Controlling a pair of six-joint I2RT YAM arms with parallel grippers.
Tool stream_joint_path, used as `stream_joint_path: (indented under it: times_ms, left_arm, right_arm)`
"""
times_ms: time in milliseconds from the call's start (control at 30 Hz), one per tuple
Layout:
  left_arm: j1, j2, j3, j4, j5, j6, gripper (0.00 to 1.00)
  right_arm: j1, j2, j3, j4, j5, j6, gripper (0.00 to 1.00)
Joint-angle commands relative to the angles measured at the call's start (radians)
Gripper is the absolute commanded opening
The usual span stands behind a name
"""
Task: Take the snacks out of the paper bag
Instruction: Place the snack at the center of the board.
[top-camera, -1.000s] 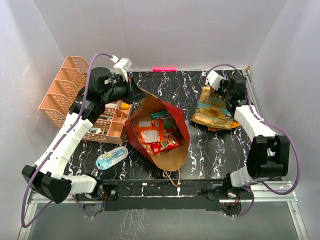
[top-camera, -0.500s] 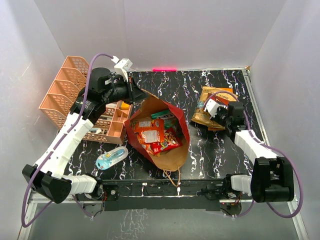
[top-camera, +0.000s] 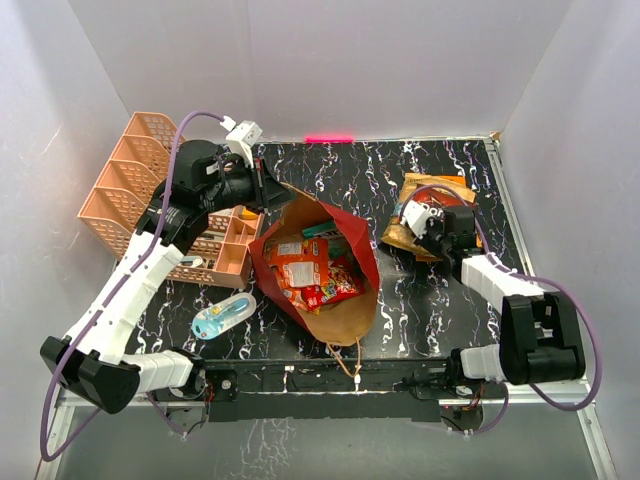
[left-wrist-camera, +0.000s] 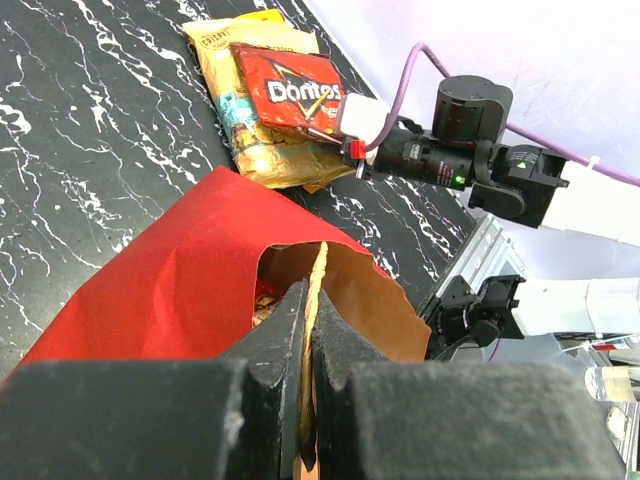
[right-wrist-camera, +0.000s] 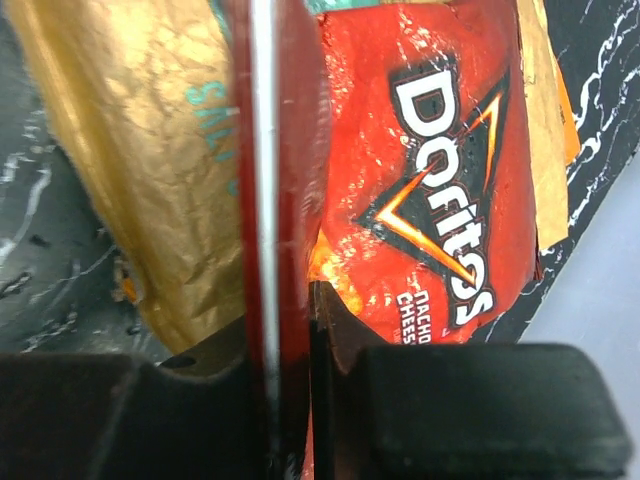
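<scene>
The paper bag (top-camera: 352, 310), red outside and brown inside, lies open in the middle of the table with several snacks (top-camera: 310, 270) inside. My left gripper (top-camera: 268, 192) is shut on its far rim; in the left wrist view the kraft edge runs between the closed jaws (left-wrist-camera: 310, 300) above the red wall (left-wrist-camera: 170, 270). A Doritos bag (right-wrist-camera: 440, 180) lies on a gold chip bag (right-wrist-camera: 130, 150) at the back right (left-wrist-camera: 290, 95). My right gripper (top-camera: 413, 222) hangs low over that pile, opening on a thin red packet (right-wrist-camera: 275, 150) seen edge-on between its jaws (right-wrist-camera: 300, 290).
A pink basket organizer (top-camera: 130, 190) stands at the back left, close to my left arm. A blue-white blister-packed item (top-camera: 225, 318) lies in front of it, left of the bag. The bag's twine handle (top-camera: 348, 352) hangs at the near table edge.
My right gripper has come down and toward me from the back of the snack pile to its near left side. My left gripper has kept its hold on the bag rim.
</scene>
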Motion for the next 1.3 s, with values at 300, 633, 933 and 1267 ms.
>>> stream_joint_path:
  times_ms: [300,633,933,1267]
  left_arm:
    - [0.002,-0.049,-0.030,0.031,0.025,-0.006,0.00]
    - [0.002,-0.046,-0.075,0.101,0.168,0.021,0.00]
    - [0.002,-0.060,-0.094,0.102,0.175,0.050,0.00]
    - [0.002,-0.050,-0.091,0.110,0.179,0.055,0.00]
  right_arm:
    - [0.102,-0.296,0.132,-0.368,-0.212,0.425,0.69]
    - [0.293,-0.677,0.139,-0.283,-0.689,0.510,0.72]
    - [0.439,-0.657,0.169,-0.276,-0.801,0.295,0.70]
    - [0.983,-0.442,0.147,-0.177,-0.146,0.255,0.69]
